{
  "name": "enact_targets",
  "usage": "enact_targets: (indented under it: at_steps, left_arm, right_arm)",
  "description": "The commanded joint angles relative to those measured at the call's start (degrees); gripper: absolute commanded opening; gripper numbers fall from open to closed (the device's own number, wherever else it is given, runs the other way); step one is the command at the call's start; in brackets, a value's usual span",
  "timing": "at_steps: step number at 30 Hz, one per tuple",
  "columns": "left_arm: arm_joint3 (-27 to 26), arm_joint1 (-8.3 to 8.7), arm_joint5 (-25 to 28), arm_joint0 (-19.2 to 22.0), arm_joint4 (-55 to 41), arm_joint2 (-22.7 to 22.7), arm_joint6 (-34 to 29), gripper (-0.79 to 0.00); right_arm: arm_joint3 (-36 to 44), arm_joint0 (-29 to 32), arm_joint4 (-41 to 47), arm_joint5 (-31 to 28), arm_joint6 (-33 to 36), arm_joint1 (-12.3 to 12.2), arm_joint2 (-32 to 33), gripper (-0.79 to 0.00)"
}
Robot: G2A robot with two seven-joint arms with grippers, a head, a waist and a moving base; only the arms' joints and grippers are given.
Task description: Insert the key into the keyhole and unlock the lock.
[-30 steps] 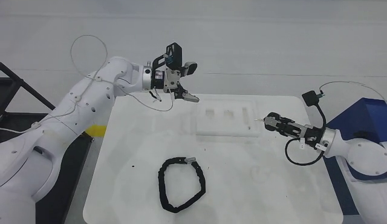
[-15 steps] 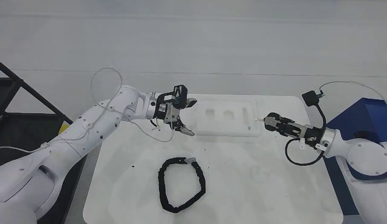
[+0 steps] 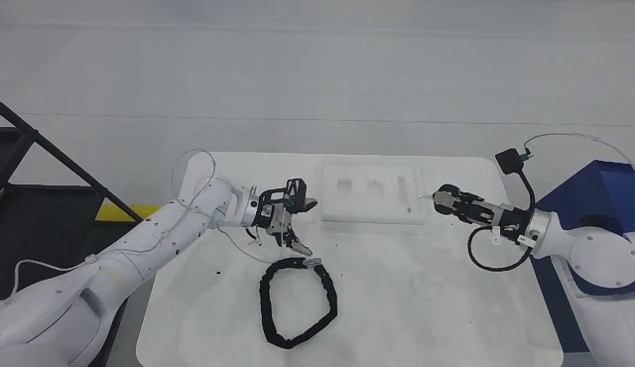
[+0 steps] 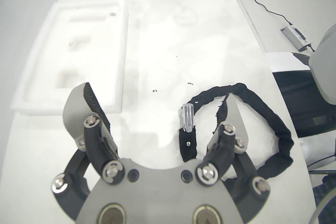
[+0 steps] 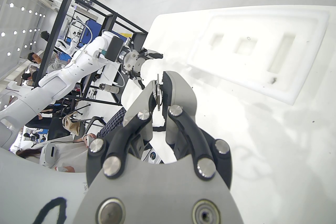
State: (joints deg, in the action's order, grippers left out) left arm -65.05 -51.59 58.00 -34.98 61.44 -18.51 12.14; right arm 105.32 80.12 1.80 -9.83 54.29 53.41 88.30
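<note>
my left pincer (image 4: 158,99) hangs wide open just over the metal end (image 4: 188,114) of the black lock (image 4: 278,128), which lies looped on the bench (image 3: 437,307) near the foam tray (image 3: 372,193). my right pincer (image 5: 158,86), well apart past the tray's other end, is clamped on the key (image 5: 158,93)

A white foam tray (image 3: 369,211) with rectangular recesses lies flat along the far side of the white bench (image 3: 427,298). A blue object (image 3: 598,196) stands on the floor beside one end of the bench. A black metal frame (image 3: 55,164) stands beside the other end.
</note>
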Motion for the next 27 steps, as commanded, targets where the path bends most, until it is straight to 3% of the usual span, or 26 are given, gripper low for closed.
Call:
enact_targets:
  at_steps: [1, 8, 27]
  left_arm:
    - [0.4, -0.27, 0.0, -0.1, -0.3, 1.1, -1.0, 0.000]
    - [0.7, -0.68, 0.0, 1.7, -1.4, 6.2, -2.9, 0.000]
    - [0.7, -0.67, -0.3, 1.5, -1.5, 6.1, -2.9, 0.000]
  right_arm:
    - [0.0, 0.0, 0.0, 0.0, 0.0, 0.0, 0.0, -0.785]
    - [0.0, 0.0, 0.0, 0.0, 0.0, 0.0, 0.0, -0.785]
    - [0.0, 0.0, 0.0, 0.0, 0.0, 0.0, 0.0, -0.785]
